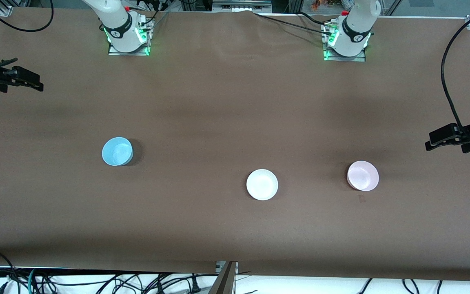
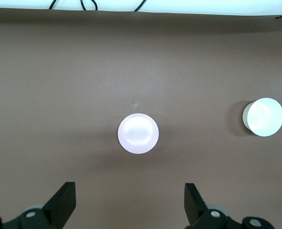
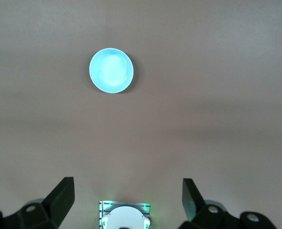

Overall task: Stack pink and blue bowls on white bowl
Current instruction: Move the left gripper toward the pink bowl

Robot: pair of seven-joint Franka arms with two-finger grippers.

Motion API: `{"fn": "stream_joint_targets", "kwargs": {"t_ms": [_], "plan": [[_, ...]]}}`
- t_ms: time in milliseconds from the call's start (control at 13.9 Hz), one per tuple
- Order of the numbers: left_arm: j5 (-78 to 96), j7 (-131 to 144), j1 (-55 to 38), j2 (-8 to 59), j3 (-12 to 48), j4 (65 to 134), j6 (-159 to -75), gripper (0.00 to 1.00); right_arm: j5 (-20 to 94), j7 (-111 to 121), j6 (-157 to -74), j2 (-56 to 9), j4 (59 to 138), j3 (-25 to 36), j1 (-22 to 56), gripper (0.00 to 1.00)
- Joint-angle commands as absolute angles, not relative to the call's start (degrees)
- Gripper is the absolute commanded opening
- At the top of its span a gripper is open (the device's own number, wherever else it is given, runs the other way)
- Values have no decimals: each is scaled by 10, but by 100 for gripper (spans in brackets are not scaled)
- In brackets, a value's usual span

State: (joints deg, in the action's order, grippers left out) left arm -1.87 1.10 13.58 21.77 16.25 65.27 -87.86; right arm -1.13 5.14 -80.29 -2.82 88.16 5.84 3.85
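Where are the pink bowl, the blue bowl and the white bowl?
pink bowl (image 1: 363, 175): front view, on the middle of its inside.
blue bowl (image 1: 117, 151): front view, on the middle of its inside.
white bowl (image 1: 262, 184): front view, on the middle of its inside.

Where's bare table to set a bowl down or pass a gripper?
Bare cloth lies between the blue bowl and the white bowl, and from all three bowls up to the bases. Tightest: the white bowl to the pink bowl.
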Motion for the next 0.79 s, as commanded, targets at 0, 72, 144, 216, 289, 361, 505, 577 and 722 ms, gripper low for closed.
{"fn": "stream_joint_targets", "kwargs": {"t_ms": [0, 72, 144, 216, 289, 361, 505, 577, 722], "plan": [[-11, 8, 138, 210, 162, 662, -883, 100, -20, 46, -797, -36, 865, 53, 33, 100], [-4, 16, 138, 211, 162, 662, -884, 100, -19, 46, -797, -36, 865, 53, 33, 100], [-5, 30, 138, 211, 161, 661, -883, 100, -19, 46, -797, -36, 865, 53, 34, 100], [-7, 50, 137, 211, 161, 661, -883, 100, -20, 46, -797, -36, 865, 53, 34, 100], [-5, 52, 137, 213, 162, 661, -886, 100, -19, 46, -798, -36, 865, 53, 34, 100], [-6, 43, 139, 214, 162, 662, -888, 100, -20, 46, -801, -36, 864, 53, 35, 100], [-14, 36, 138, 221, 161, 664, -889, 100, -20, 46, -801, -37, 864, 53, 35, 100], [-15, 23, 138, 226, 159, 685, -888, 100, -20, 46, -801, -37, 862, 52, 36, 100], [-24, 18, 138, 238, 158, 735, -901, 100, -20, 46, -804, -44, 853, 52, 36, 100]]}}
